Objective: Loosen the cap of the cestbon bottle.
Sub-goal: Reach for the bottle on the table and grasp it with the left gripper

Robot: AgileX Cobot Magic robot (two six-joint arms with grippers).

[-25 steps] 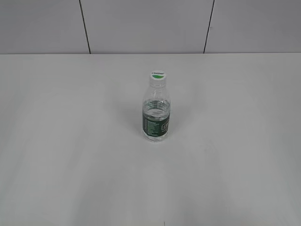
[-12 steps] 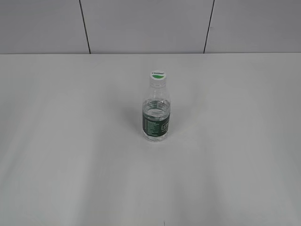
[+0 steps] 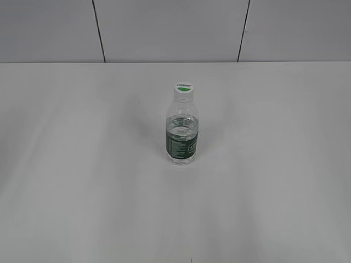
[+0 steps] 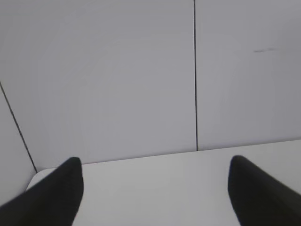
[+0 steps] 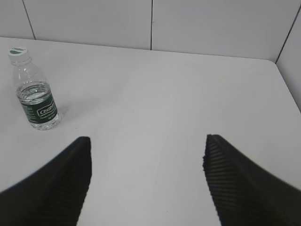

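The cestbon bottle stands upright in the middle of the white table, clear with a dark green label band. Its white cap with a green half-circle sits on the neck. In the right wrist view the bottle stands at the far left with its cap on. My right gripper is open and empty, well to the right of the bottle. My left gripper is open and empty, facing the table's far edge and the wall. The bottle does not show in the left wrist view. Neither gripper shows in the exterior view.
The white table reaches back to a grey panelled wall with dark seams. The table's right edge shows in the right wrist view, its rounded far left corner in the left wrist view.
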